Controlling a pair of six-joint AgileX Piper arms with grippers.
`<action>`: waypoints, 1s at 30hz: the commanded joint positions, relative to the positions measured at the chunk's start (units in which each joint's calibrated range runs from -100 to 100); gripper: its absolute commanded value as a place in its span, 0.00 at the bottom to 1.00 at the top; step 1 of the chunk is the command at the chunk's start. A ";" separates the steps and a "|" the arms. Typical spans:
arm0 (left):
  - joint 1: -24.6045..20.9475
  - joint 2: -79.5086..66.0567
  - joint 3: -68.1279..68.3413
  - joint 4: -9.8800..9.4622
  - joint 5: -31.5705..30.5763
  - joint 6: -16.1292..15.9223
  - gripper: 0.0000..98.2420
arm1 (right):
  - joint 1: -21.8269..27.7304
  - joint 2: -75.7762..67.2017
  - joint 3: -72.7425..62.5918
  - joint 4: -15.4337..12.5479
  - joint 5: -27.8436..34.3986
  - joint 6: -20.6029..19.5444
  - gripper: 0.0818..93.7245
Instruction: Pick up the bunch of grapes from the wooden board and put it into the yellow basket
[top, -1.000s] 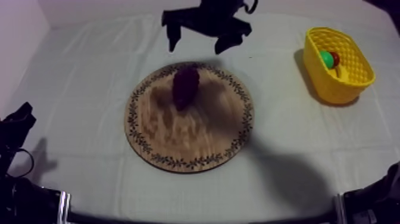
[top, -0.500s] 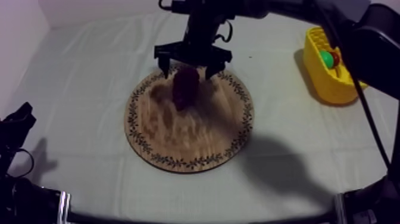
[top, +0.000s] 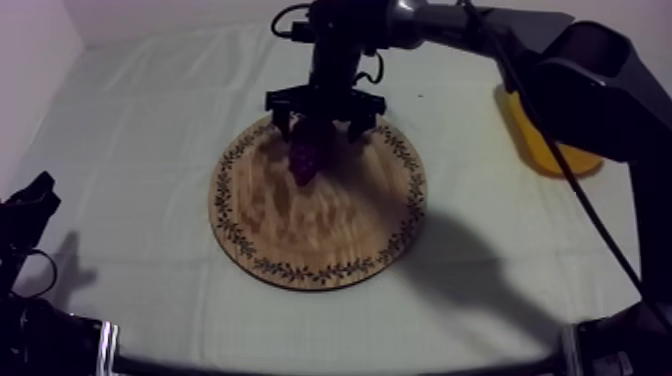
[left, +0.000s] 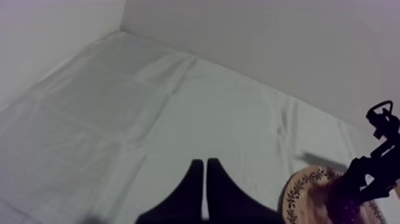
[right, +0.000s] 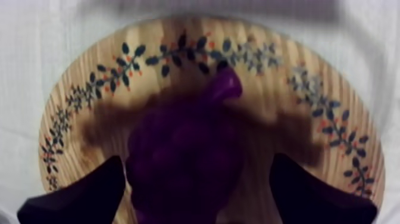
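The right gripper (top: 322, 128) hangs over the wooden board (top: 320, 225) near its 12 o'clock rim, jaws spread wide and holding nothing; the bunch of grapes (top: 307, 158) lies on the board between them, its stem end pointing at the patterned rim. In the right wrist view the fingers (right: 77, 199) flank the bunch unevenly, one nearly against it and the other well apart. So the likeliest fault is a lopsided close: the near finger meets the fruit first and shoves or rolls it across the smooth wood before the far one arrives. A close made too high would pinch only the knobbly crown, which I judge could squirt out. One made too low risks the tips scraping the board.

The yellow basket (top: 545, 152) sits at about 3 o'clock from the board, partly behind the right arm; a weak hold could drop the bunch on the desk (top: 150, 120) on the way, or a low carry could clip the basket's wall. The left gripper (left: 205, 190) lies closed and empty at 8 o'clock, well clear.
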 joint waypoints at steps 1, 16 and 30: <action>0.00 0.00 0.03 0.02 0.01 -0.02 0.00 | 0.04 0.75 -1.75 0.04 0.42 0.29 0.71; 0.00 0.00 0.03 0.02 0.01 -0.02 0.00 | -0.21 -2.21 -2.71 -0.13 4.62 2.27 0.21; 0.00 0.00 0.03 0.02 0.01 -0.02 0.00 | 9.67 -33.04 11.10 0.52 5.66 6.96 0.24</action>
